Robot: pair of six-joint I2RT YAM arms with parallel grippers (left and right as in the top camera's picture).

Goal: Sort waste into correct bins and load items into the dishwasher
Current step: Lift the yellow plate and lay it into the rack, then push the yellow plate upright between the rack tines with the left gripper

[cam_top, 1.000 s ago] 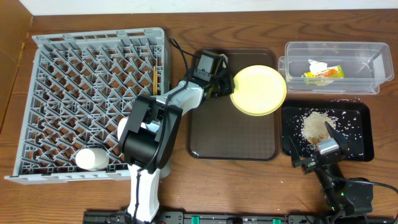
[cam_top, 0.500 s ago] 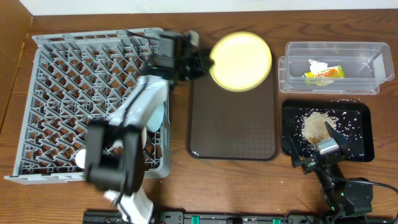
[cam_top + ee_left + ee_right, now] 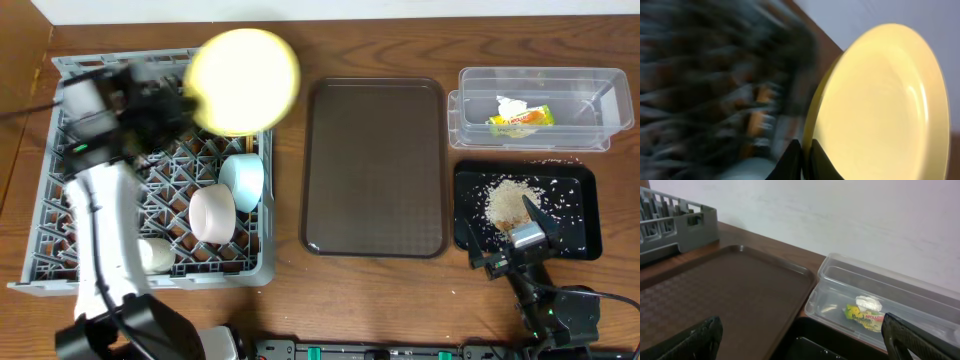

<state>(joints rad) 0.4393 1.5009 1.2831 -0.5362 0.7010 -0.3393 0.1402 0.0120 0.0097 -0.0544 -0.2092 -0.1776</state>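
Plate moved over rack | pale yellow, round | left end effector pinching rim; right end effector spread

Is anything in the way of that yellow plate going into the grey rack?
Nothing visible blocks it. The left gripper holds the yellow plate over the far edge of the grey rack; the blue bowl and white bowl sit nearer.

Dish rack at the table's left end, plate over its far right corner. Serving tray centre. Tub at far right (wrapper, paper scrap inside); shallow tray before it, carrying crumbs.
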